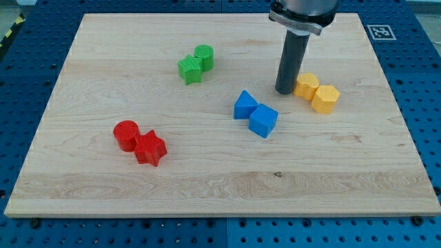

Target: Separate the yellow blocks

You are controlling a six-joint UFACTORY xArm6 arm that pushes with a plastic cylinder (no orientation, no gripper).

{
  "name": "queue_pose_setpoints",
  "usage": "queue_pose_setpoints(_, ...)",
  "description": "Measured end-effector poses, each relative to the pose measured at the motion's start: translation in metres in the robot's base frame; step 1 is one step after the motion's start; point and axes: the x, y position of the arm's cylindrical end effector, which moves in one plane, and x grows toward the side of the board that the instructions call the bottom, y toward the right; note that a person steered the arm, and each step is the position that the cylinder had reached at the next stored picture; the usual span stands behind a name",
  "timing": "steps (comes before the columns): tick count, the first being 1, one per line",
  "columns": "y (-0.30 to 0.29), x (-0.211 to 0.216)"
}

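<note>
Two yellow blocks sit touching at the view's right: a rounded one (307,85) and a hexagonal one (325,99) just below and right of it. My tip (285,90) rests on the board right at the left side of the rounded yellow block, touching or nearly touching it. The rod rises straight up from there to the top of the view.
A blue pair, a triangular block (244,105) and a cube (263,120), lies below and left of my tip. A green star (189,69) and green cylinder (204,56) are at upper centre. A red cylinder (127,135) and red star (150,148) lie lower left. Wooden board (220,186).
</note>
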Motion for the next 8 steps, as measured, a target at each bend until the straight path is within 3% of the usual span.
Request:
queue_pose_setpoints(3, 0.010, 0.037)
queue_pose_setpoints(4, 0.044, 0.045)
queue_pose_setpoints(7, 0.053, -0.010)
queue_pose_setpoints(8, 0.053, -0.010)
